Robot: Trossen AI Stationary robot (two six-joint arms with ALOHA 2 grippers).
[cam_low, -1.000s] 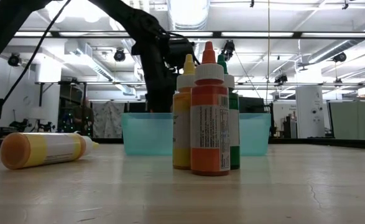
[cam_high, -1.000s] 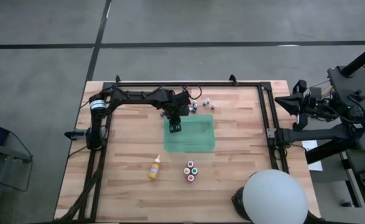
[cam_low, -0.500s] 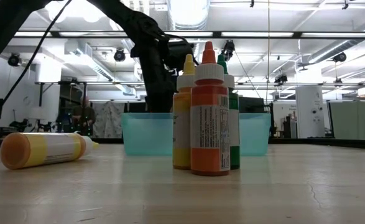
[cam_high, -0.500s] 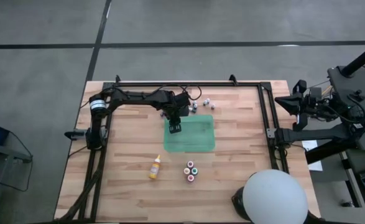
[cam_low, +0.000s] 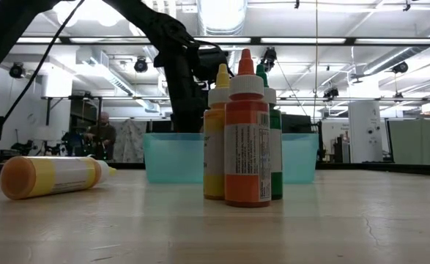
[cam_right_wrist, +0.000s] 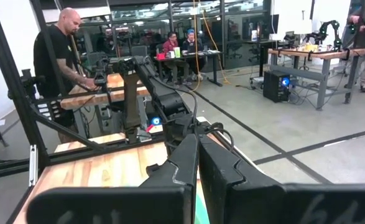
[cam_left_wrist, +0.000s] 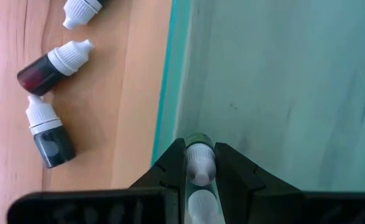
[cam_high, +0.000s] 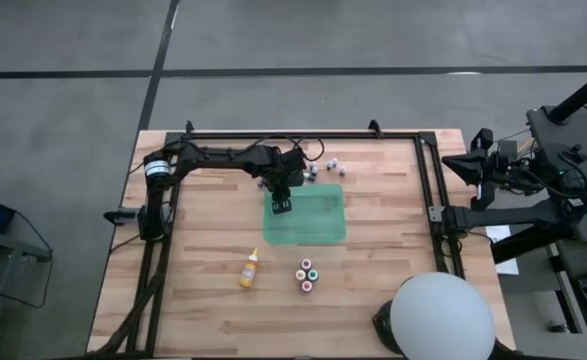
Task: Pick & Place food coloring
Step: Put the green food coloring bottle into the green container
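My left gripper points steeply down over the far left corner of the teal tray and is shut on a tiny white-capped food coloring bottle. Three more tiny bottles lie on the wood just outside the tray's wall. A few taller bottles stand in a cluster near the front. A yellow-orange bottle lies on its side to their left. My right gripper is shut, parked level beyond the table's right edge. My left gripper pinches the tiny bottle between its two fingers, on the white cap part. The fingers come from above, slanting down, and the bottle lies along them with its greenish end pointing toward the tray's floor. Whether that end touches the floor I cannot tell.
A black frame runs around the table's far and side edges. A white dome sits at the near right corner. In the low view the standing bottles and the lying bottle are in front of the tray.
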